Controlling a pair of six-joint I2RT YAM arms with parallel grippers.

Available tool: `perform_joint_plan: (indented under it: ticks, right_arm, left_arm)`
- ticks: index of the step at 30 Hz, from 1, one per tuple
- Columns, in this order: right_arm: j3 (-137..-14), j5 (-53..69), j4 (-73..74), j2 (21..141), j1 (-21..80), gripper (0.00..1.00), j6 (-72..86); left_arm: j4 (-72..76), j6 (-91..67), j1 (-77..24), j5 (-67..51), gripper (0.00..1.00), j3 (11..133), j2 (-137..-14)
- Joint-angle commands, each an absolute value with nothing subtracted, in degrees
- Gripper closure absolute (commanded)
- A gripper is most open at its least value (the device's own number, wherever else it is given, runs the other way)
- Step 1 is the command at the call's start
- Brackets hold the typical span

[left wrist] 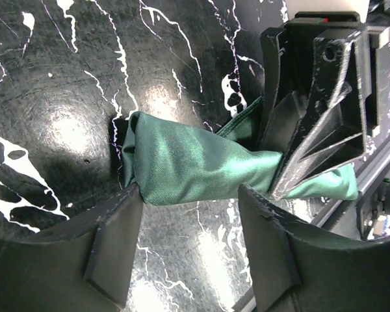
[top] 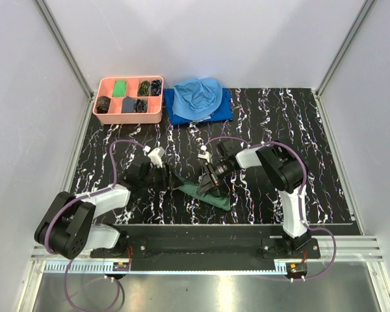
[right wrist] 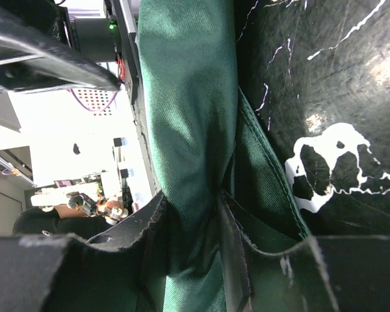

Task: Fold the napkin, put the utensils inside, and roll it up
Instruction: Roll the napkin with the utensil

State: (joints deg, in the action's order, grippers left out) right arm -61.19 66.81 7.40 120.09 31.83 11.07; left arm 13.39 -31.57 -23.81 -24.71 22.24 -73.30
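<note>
The dark green napkin (top: pixel 205 192) lies as a loosely folded strip on the black marbled table between my two grippers. My right gripper (top: pixel 209 180) is part open around the strip; in the right wrist view the cloth (right wrist: pixel 188 110) runs between its fingers, with the gripper (right wrist: pixel 190 244) around it. My left gripper (top: pixel 167 177) is open at the strip's left end. In the left wrist view the strip (left wrist: pixel 195 162) lies just past the open gripper (left wrist: pixel 192 227), with nothing between the fingers. The utensils are hidden.
A pink compartment tray (top: pixel 101 117) with small dark and green items stands at the back left. A light blue cloth (top: pixel 198 95) lies bunched on a darker blue cloth (top: pixel 179 117) beside it. The table's front edge is close in front of the strip.
</note>
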Motion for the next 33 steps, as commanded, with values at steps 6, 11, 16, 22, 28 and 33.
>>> perform_joint_plan:
  ticks: [6,11,16,22,28,33]
  right_arm:
    - [-62.8,65.0,8.2,120.2,31.5,0.57,11.5]
    - [-63.4,60.7,11.4,117.2,31.5,0.46,11.1]
    - [-66.1,49.1,19.1,110.1,31.6,0.34,8.1]
    - [-64.6,25.4,22.2,95.6,35.1,0.29,3.4]
    - [-58.1,-6.9,17.0,86.2,53.7,0.27,-4.0]
    - [-56.5,-17.6,14.6,88.9,62.3,0.27,-6.1]
  left_arm:
    - [16.2,-29.6,-26.4,-21.5,0.78,24.6,-78.2]
    - [10.4,-29.8,-26.5,-19.5,1.0,27.1,-78.4]
    - [3.7,-30.4,-26.5,-20.4,1.0,31.0,-80.0]
    - [-2.3,-30.9,-26.5,-22.0,1.0,35.1,-83.0]
    - [-6.8,-31.6,-26.5,-23.2,1.0,38.0,-85.1]
    - [-8.1,-31.9,-26.5,-23.8,1.0,39.2,-85.7]
